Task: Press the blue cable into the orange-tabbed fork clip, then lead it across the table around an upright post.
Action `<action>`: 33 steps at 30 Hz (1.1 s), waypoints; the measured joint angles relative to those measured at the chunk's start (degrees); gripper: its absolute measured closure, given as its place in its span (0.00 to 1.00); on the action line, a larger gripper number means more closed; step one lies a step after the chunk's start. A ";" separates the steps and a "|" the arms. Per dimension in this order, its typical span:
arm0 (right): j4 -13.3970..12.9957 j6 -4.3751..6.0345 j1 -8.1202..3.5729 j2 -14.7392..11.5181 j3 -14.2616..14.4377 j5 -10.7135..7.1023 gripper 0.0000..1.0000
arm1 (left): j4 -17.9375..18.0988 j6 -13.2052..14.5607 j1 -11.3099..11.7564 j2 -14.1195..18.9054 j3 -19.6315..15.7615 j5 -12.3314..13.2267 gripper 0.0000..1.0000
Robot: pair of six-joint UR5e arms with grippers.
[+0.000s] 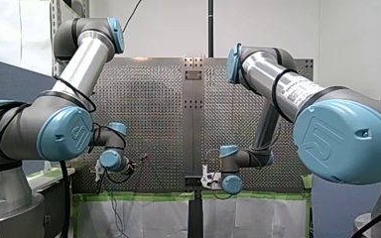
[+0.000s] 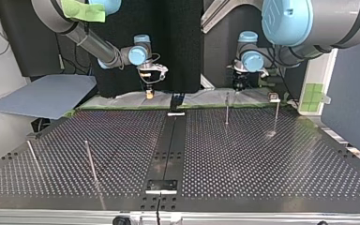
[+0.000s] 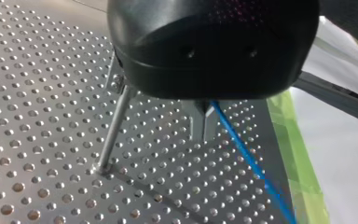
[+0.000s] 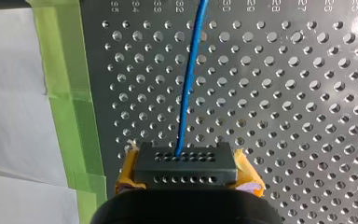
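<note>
The blue cable (image 3: 247, 156) comes out from between my left gripper's (image 3: 204, 127) metal fingers, which are shut on it, and runs away over the perforated plate toward the green tape edge. An upright post (image 3: 113, 128) stands just beside those fingers. In the right wrist view the blue cable (image 4: 189, 84) leads straight ahead from my right gripper (image 4: 186, 161), whose black tips with yellow pads (image 4: 247, 175) are closed around it. In the top view my right gripper (image 2: 149, 93) and my left gripper (image 2: 240, 86) both hang over the table's far edge. I cannot make out an orange-tabbed clip.
Two thin posts (image 2: 227, 108) (image 2: 276, 117) stand at the far right in the top view, one topped by a small fitting (image 2: 274, 97). Two more posts (image 2: 91, 161) (image 2: 32, 154) lean at the near left. A small white piece (image 2: 176, 114) lies on the centre strip. Green tape (image 4: 67, 102) lines the table edge.
</note>
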 joint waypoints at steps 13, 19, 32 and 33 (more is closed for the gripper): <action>0.35 -0.17 0.22 -0.02 0.00 0.12 1.00 | 0.13 0.13 0.59 -0.02 -0.14 0.16 1.00; 0.67 -0.42 -0.02 -0.11 -0.07 0.13 1.00 | 0.14 0.17 0.84 0.05 -0.15 0.34 1.00; 0.93 -0.69 -0.01 -0.29 -0.08 0.13 1.00 | 0.01 0.19 1.01 0.87 -0.16 0.47 1.00; 0.95 -0.70 -0.01 -0.35 -0.08 0.13 1.00 | 0.00 0.19 0.97 0.88 -0.16 0.47 1.00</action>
